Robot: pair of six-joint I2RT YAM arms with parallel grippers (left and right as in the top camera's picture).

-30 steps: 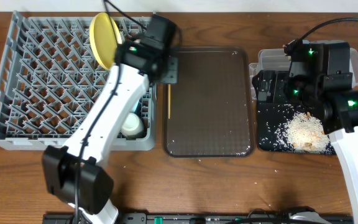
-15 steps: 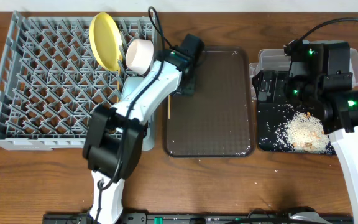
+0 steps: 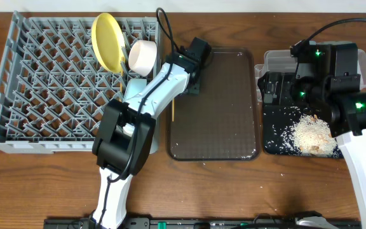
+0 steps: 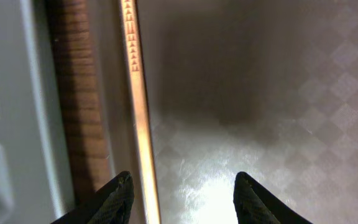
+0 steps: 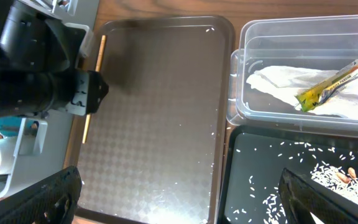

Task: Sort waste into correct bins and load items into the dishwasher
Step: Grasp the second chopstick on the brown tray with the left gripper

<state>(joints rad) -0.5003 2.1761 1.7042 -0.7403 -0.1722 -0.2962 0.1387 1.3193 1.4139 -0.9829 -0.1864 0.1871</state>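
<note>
One wooden chopstick (image 4: 138, 106) lies along the left rim of the brown serving tray (image 3: 221, 127); it also shows in the overhead view (image 3: 173, 108). My left gripper (image 4: 184, 193) is open just above it, with the chopstick between the fingers, close to the left one. In the grey dish rack (image 3: 43, 95) the yellow plate (image 3: 107, 41) stands upright with the white bowl (image 3: 143, 56) beside it. The light blue bowl (image 3: 133, 94) is mostly under my left arm. My right gripper (image 5: 185, 205) is open and empty. The clear tub (image 5: 238, 81) holds the napkin (image 5: 284, 84) and sachet (image 5: 334, 84). Rice (image 3: 310, 133) lies in the black tray (image 3: 275, 145).
A few rice grains lie scattered on the brown tray and on the wood near the black tray. The rack's right wall stands close to the brown tray's left rim. My left arm stretches across the rack's front right corner.
My left arm has come down at the brown tray's left edge. The white bowl now stands uncovered in the rack beside the yellow plate. The right arm has not moved.
</note>
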